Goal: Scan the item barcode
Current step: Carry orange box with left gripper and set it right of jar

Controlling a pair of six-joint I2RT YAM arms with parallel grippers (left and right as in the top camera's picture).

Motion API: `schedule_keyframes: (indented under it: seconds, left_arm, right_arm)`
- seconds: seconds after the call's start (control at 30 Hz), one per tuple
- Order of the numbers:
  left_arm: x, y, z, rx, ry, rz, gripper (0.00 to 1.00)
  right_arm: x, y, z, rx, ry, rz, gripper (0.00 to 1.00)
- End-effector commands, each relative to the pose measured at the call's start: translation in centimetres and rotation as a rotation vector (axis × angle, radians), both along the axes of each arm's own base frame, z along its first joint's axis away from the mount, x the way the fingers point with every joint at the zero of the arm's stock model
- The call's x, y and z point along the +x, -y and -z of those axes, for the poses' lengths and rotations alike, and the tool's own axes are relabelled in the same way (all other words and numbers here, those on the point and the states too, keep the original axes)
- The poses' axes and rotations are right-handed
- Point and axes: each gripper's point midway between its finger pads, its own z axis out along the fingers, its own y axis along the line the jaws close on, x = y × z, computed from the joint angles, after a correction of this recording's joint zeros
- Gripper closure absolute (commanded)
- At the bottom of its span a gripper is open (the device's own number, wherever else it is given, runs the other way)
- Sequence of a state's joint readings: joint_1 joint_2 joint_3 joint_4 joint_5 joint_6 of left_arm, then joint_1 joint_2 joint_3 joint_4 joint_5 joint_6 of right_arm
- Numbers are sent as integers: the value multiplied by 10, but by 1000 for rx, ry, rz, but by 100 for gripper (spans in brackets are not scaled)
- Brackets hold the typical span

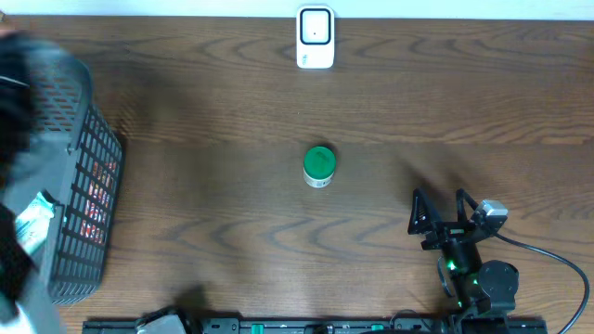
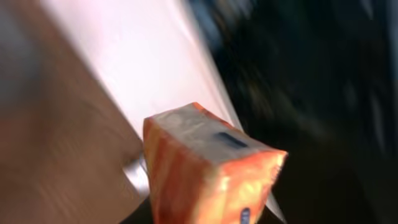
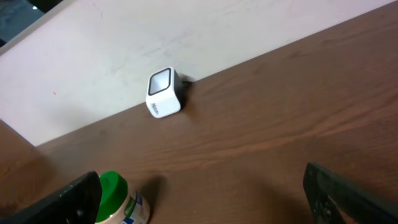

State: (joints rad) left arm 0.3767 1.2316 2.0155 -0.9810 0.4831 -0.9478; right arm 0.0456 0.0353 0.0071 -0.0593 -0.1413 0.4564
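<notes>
item: orange packet (image 2: pixel 205 168), lifted off the table at the far left; fills the left wrist view; not made out in the overhead view
left gripper: fingers hidden behind the packet; the packet reads sharp while the background smears, so it is judged still between them, being let go as they open
packet axis: long side runs away from the wrist camera; a dark blue mark (image 2: pixel 230 139) on the upper face; no barcode can be read through the blur
scanner (image 1: pixel 316 38): at the middle of the far table edge, window tilted up; well apart from the left arm (image 1: pixel 13 111), to its right and farther out
nearer arm: left, since it is letting go of the packet; the coming move is judged the emptied gripper going back rightward, toward the bottle
right gripper (image 1: pixel 440 210): fingers spread wide, nothing between them; low over the table at the near right
green-capped bottle (image 1: pixel 318 167): mid-table, between scanner and robot; apart from both arms
basket (image 1: pixel 79 186): beside the left arm at the left edge
</notes>
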Motion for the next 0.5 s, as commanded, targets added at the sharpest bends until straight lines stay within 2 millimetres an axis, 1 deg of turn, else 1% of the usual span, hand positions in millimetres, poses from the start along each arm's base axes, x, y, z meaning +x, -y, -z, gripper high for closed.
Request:
schedule_keyframes:
  seconds: [0.0, 0.03, 0.07, 0.13, 0.2, 0.3, 0.37, 0.4, 0.47]
  left_arm:
    - [1, 119, 18, 133, -28, 372, 72]
    - [2, 139, 27, 165, -49, 400, 72]
    - [4, 160, 40, 214, -80, 411, 72]
    - [13, 196, 73, 324, -154, 396, 72]
    - [20, 228, 106, 368, -229, 398, 68]
    - [35, 294, 166, 430, -336, 499, 68]
    - [43, 337, 204, 441, -388, 588, 68]
    - [48, 369, 232, 441, -419, 657, 68]
    - [56, 406, 275, 449, -456, 744, 68]
  right_arm:
    - [0, -1, 1, 6, -5, -3, 1]
    - [0, -1, 1, 6, -5, -3, 1]
    - [0, -1, 1, 6, -5, -3, 1]
    - [0, -1, 1, 6, -5, -3, 1]
    - [0, -1, 1, 6, -5, -3, 1]
    - [0, -1, 1, 6, -5, -2, 1]
    - [0, -1, 1, 6, -5, -2, 1]
    - [0, -1, 1, 6, -5, -2, 1]
    - [0, -1, 1, 6, -5, -2, 1]
